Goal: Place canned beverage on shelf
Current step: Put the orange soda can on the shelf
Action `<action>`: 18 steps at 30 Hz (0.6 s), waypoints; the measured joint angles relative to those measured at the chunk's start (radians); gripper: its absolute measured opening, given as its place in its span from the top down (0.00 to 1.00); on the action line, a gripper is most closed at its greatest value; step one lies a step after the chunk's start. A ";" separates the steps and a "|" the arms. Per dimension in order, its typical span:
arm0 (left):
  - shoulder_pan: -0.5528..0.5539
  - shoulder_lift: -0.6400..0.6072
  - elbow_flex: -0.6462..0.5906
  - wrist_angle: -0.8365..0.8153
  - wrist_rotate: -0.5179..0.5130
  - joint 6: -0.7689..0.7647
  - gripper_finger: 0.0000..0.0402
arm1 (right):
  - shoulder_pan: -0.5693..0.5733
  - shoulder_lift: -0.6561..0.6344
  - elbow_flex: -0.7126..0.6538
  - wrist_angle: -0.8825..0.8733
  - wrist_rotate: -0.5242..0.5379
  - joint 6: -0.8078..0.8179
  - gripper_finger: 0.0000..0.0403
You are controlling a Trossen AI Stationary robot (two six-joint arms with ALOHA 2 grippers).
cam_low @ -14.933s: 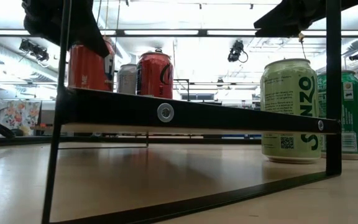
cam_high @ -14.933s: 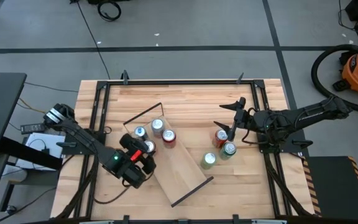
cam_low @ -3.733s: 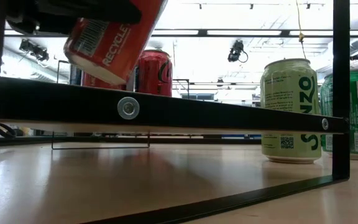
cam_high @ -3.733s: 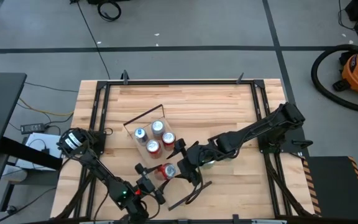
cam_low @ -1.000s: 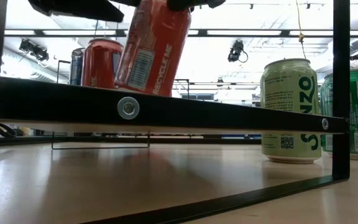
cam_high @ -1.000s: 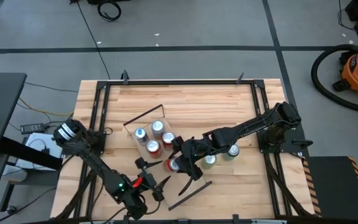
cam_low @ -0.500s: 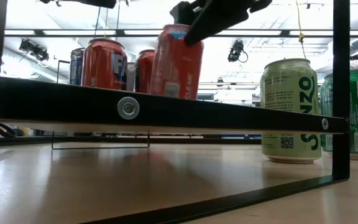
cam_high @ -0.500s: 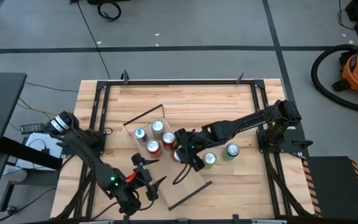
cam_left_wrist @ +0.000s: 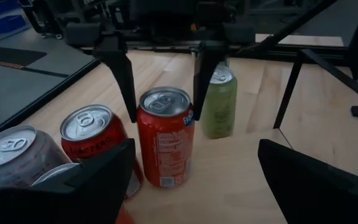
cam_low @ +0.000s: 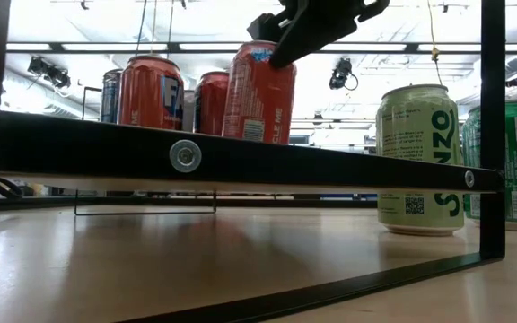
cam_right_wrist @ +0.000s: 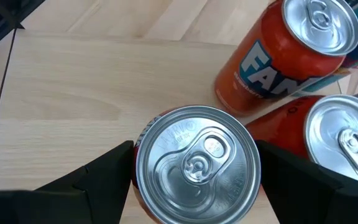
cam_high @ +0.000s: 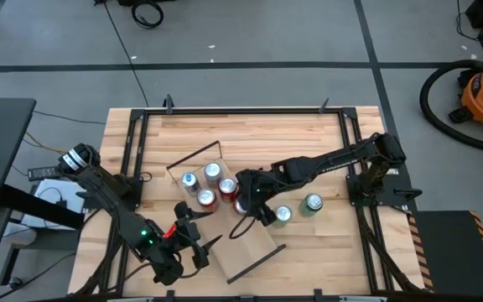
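Note:
A red can [cam_high: 241, 204] stands on the pale wood shelf [cam_high: 248, 242], next to several other cans [cam_high: 208, 186] grouped at the shelf's far-left end. My right gripper [cam_high: 243, 201] reaches in from the table's right and is shut on the red can. In the left wrist view the red can [cam_left_wrist: 165, 140] shows between the right gripper's dark fingers [cam_left_wrist: 122, 74]. My left gripper [cam_high: 198, 228] hovers open near the shelf's near-left side, facing the cans and touching nothing. My right gripper pinches the red can just below its top rim [cam_left_wrist: 188, 118], one finger [cam_right_wrist: 86, 180] on each side of the lid. The fingers come from above, slanting in from the table's right. The can leans slightly, with its base on the shelf plank [cam_left_wrist: 229, 174].
Two green cans [cam_high: 283, 215] [cam_high: 312, 202] stand on the tabletop just right of the shelf. The shelf's black rod frames [cam_high: 254, 262] rise at its short ends. A black frame [cam_high: 132, 168] borders the tabletop. Bare plank lies toward the shelf's near-right end.
My right gripper has carried the red can toward the table's far edge, up beside the other cans. The can has gone from strongly tilted to nearly upright and has come down onto the plank. My left gripper, still open, has risen and drawn back a little toward the left.

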 joint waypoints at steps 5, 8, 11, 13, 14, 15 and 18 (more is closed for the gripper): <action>0.000 0.000 0.000 -0.002 0.000 0.000 0.13 | -0.014 0.000 0.000 -0.002 -0.031 0.023 0.20; 0.000 0.000 0.000 -0.002 0.000 0.000 0.13 | -0.015 0.000 0.000 -0.004 -0.035 0.038 0.20; 0.000 0.000 0.000 -0.002 0.000 0.000 0.13 | -0.015 -0.001 0.000 -0.004 -0.037 0.054 0.20; 0.000 0.000 0.000 -0.003 0.000 0.000 0.13 | -0.015 -0.002 -0.001 -0.001 -0.042 0.058 0.20; 0.000 0.000 0.000 -0.006 0.000 0.000 0.13 | -0.015 -0.002 -0.001 0.001 -0.045 0.062 0.20; 0.000 0.000 0.000 -0.008 0.000 0.000 0.13 | -0.015 -0.002 -0.002 0.003 -0.054 0.067 0.20; 0.000 0.000 0.000 -0.008 0.000 0.000 0.13 | -0.023 -0.002 -0.003 0.002 -0.093 0.094 0.20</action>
